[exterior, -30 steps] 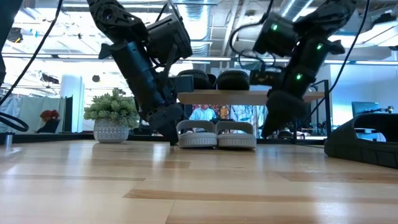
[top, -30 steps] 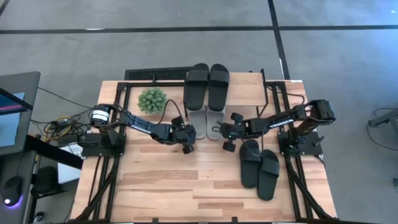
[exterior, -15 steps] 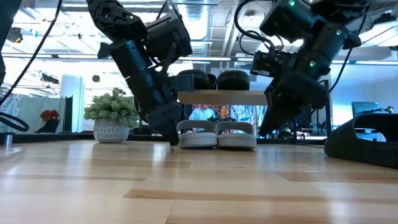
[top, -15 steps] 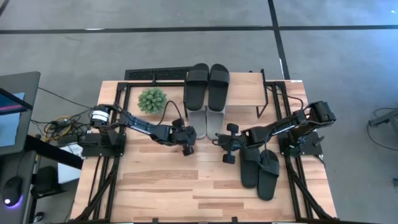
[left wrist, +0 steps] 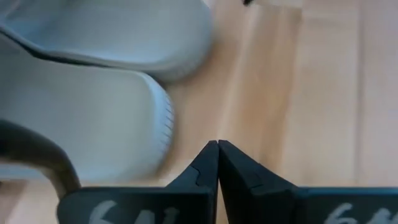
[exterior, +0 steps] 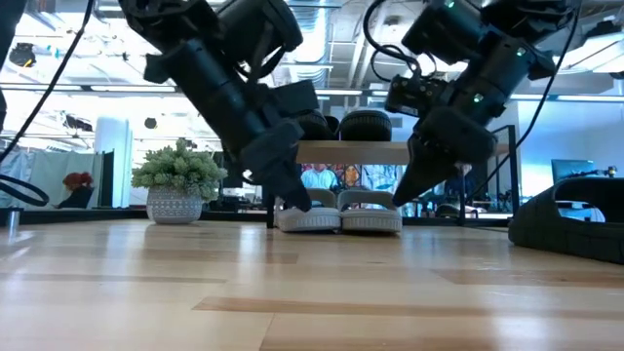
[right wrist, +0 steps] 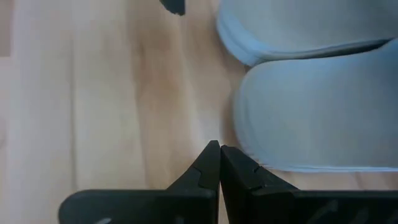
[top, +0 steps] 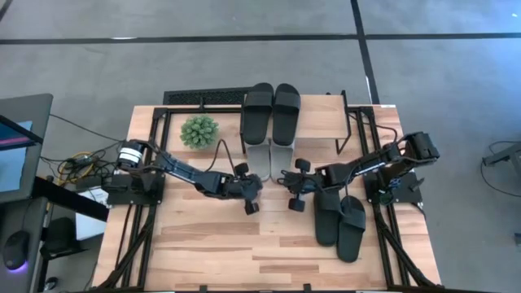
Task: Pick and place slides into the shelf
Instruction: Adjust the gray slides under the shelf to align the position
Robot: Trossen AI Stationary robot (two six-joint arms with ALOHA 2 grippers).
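Slides in three pairs lie about the wooden tabletop (top: 203, 244). One matte black pair of open-toe slide sandals (top: 272, 112) sits side by side on the light wooden top board of the small low shelf (top: 321, 122), which stands on thin black metal legs at the table's far edge. The light grey pair of slide sandals (top: 270, 163) lies under that board with its near ends sticking out onto the tabletop; in the low view the grey pair (exterior: 339, 211) rests side by side between the shelf legs. The second matte black pair (top: 339, 216) lies flat on the table in front of the right arm's base, well apart from the shelf.

The left gripper (top: 251, 205) hovers low over the bare wood just in front of the grey pair, to its left, with its two dark fingers pressed together and holding nothing; its wrist view shows the joined fingertips (left wrist: 217, 149) just beside the rounded end of a grey slide (left wrist: 93, 124). The right gripper (top: 295, 202) hangs on the other side of the grey pair, its fingers likewise closed tip to tip and empty, and its wrist view shows them (right wrist: 217, 149) just beside a grey slide's end (right wrist: 317, 118).

A small green potted plant (top: 199, 131) stands left of the shelf.
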